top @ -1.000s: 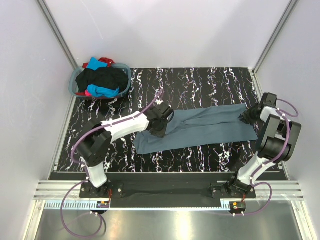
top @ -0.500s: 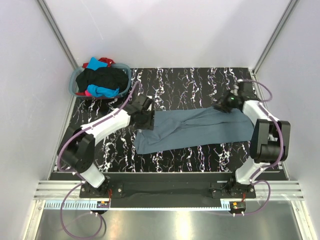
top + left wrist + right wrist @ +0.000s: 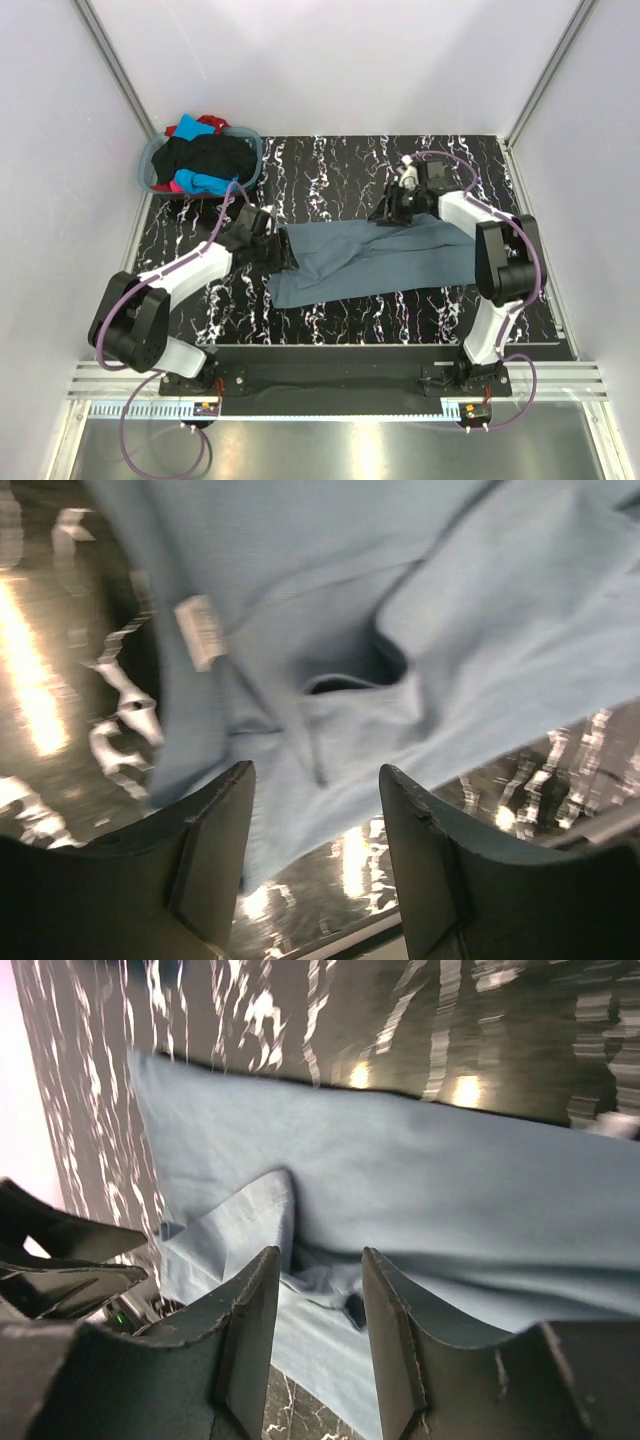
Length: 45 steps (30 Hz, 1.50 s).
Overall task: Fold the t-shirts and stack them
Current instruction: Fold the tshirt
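far-left back corner of desk (image 3: pixel 340 165): round basket (image 3: pixel 146 165) holding a black tee (image 3: pixel 210 155), a turquoise tee (image 3: pixel 205 184) and a red tee (image 3: pixel 212 122), heaped together. left gripper (image 3: pixel 286 254) sits low at the left end of the slate blue-grey tee (image 3: pixel 400 262). jaws apart, nothing pinched. cloth and white neck label (image 3: pixel 200 630) lie just beyond them. this tee lies as a long rumpled band across mid-desk, with folds bunched at its left end. right gripper (image 3: pixel 388 214) is at the tee's far edge, right of centre. jaws released, fabric beneath, none gripped.
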Each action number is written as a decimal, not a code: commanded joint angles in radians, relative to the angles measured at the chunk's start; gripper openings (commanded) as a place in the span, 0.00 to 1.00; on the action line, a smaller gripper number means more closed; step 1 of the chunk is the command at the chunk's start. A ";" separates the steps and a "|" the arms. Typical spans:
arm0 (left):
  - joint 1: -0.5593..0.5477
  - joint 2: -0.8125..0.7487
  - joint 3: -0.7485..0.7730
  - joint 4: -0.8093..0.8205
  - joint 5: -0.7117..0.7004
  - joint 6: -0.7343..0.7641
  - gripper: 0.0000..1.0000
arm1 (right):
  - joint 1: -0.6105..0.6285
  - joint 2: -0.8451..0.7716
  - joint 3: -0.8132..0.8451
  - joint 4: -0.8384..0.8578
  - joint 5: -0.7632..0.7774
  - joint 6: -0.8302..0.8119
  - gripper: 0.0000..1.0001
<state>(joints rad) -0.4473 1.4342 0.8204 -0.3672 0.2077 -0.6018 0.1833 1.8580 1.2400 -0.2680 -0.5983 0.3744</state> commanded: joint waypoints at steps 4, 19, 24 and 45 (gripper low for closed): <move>-0.016 0.002 -0.058 0.158 0.084 -0.055 0.55 | 0.080 0.070 0.072 0.019 -0.055 -0.058 0.46; -0.077 0.081 -0.055 0.195 -0.027 -0.085 0.49 | 0.117 0.079 0.009 0.026 -0.061 -0.066 0.43; -0.096 0.080 -0.053 0.203 -0.030 -0.084 0.49 | 0.117 0.078 -0.022 0.042 -0.057 -0.058 0.40; -0.137 -0.009 -0.084 0.188 -0.042 -0.124 0.00 | 0.116 0.007 -0.054 0.069 -0.040 -0.023 0.38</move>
<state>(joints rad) -0.5713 1.4796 0.7479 -0.2085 0.1837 -0.7086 0.2924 1.9240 1.1831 -0.2279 -0.6407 0.3450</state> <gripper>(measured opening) 0.009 0.375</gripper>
